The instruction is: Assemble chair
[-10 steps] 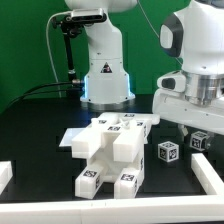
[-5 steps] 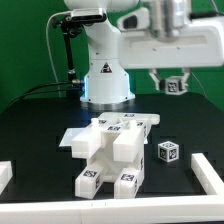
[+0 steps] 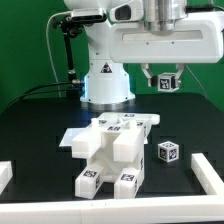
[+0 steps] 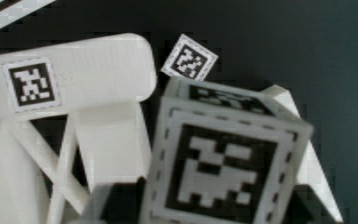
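The gripper hangs high above the table, towards the exterior view's right, just in front of the robot base. Its jaws are clenched on a small tagged block, one finger at each side and the tag facing the camera. There is clear air beneath the block all the way down to the black surface.

The partly built chair stands near the middle of the table. It is a chunky white cluster with tags on its top face and on the two feet at the near edge. A flat piece sticks out from it towards the exterior view's left. A loose tagged cube sits just beside the chair on the exterior view's right, apart from it, with a narrow strip of black showing between them.

Low white border strips edge the table at the left, the right and the near side. Between them and the chair the dark surface lies bare, widest on the left.

In the wrist view the held block fills the near field, tilted, with its large tag blurred. Beyond its edge a white cross-braced panel of the chair carries a square tag — I cannot tell which piece a second, smaller tag past it belongs to.
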Robot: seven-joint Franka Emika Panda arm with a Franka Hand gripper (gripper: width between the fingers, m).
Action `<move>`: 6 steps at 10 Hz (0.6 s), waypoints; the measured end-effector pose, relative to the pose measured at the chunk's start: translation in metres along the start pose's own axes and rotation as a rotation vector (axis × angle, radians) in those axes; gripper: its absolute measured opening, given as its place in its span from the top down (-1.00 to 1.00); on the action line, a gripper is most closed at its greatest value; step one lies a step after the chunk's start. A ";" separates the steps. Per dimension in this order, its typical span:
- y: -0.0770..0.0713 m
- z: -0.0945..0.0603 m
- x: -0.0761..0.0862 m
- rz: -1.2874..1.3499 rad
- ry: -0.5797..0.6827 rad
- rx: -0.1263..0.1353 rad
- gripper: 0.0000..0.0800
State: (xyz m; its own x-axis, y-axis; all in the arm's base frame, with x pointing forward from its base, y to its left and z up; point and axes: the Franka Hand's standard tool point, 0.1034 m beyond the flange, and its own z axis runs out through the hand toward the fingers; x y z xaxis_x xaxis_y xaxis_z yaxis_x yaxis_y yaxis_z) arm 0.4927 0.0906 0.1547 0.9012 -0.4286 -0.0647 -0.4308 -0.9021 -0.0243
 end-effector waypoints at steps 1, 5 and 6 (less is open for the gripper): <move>0.010 -0.003 0.022 -0.128 0.021 -0.002 0.29; 0.013 -0.033 0.075 -0.273 0.106 0.015 0.29; 0.014 -0.032 0.075 -0.274 0.105 0.014 0.29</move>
State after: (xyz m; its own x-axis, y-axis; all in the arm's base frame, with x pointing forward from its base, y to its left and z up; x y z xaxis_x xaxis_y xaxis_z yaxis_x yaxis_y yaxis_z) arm 0.5558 0.0446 0.1815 0.9837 -0.1727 0.0500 -0.1707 -0.9845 -0.0408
